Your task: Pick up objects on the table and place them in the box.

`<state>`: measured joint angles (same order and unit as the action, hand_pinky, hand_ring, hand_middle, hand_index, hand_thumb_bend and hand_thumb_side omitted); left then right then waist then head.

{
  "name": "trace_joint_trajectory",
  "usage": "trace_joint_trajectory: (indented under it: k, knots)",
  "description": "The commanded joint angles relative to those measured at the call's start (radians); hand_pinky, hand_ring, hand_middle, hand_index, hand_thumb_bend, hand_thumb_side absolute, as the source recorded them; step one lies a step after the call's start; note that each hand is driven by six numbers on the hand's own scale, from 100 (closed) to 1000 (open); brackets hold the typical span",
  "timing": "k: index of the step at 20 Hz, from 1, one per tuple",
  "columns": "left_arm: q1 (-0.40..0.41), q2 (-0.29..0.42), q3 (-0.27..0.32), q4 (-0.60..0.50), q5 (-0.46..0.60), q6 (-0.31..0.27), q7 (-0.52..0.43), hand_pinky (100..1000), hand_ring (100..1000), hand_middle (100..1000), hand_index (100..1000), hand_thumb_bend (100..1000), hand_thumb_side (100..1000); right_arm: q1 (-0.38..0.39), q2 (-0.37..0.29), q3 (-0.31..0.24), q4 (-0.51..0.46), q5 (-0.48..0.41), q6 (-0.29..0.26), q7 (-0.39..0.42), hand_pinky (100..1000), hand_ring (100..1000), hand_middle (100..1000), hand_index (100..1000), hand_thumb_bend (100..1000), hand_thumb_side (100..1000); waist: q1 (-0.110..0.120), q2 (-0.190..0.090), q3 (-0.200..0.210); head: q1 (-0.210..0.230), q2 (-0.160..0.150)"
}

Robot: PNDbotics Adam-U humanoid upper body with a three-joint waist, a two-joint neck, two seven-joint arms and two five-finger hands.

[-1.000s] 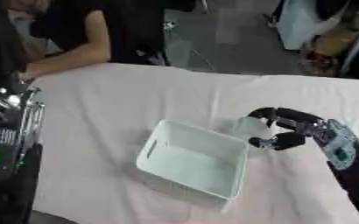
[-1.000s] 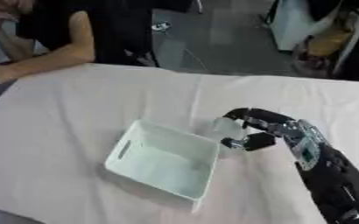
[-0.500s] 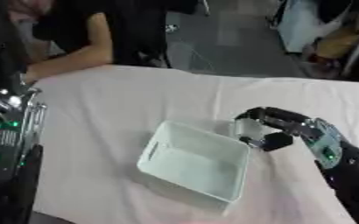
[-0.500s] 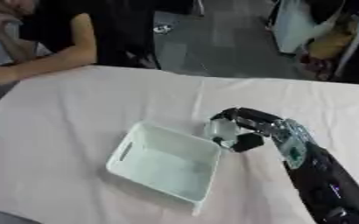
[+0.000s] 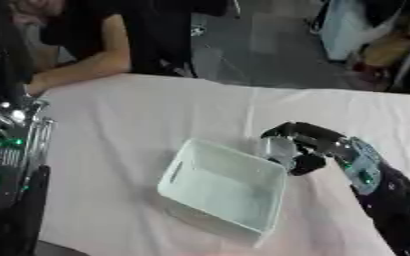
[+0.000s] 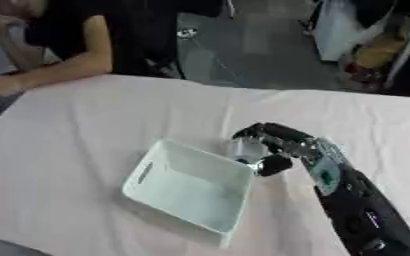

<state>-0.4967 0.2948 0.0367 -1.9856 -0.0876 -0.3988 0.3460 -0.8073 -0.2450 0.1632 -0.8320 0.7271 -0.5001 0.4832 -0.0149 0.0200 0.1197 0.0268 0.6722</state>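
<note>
- A table (image 5: 138, 115) covered with a pale pinkish-white cloth fills most of the view.
- One box (image 5: 222, 192) sits on the table, a little right of the middle and toward the near edge. It is a shallow, open-topped rectangular tub, pale mint white, with nothing visible inside.
- The box lies askew: its long axis runs from far left to near right. A slot-shaped handle hole (image 5: 177, 172) shows in its left end wall.
- The robot's right hand (image 6: 283, 145) reaches in from the lower right, black with silver parts and a teal patch on the wrist. It hangs just at the box's far right corner.
- The fingers and thumb are curled around one small object (image 6: 245, 148), pale grey-white and roughly cylindrical. Its finer details cannot be made out, nor which way it points.
- The object is held above the table at the box's far right rim, beside the corner rather than clearly inside.
- At the left edge, dark machinery with green lights (image 5: 3, 150) shows; whether this is the left arm cannot be told, and no left hand is visible.
- No other loose objects can be made out on the cloth.
</note>
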Motion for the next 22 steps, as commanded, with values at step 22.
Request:
trace_joint_trajectory:
  k: [22]
  knots:
    - [-0.014,0.007,0.0,-0.014,-0.002,-0.001,-0.002,577,618,671,785,235,655,-0.045,-0.094,-0.013,-0.033,-0.125,0.028,-0.007,100,227,255,336,100,107,-0.004,-0.016,-0.002,0.004,-0.017]
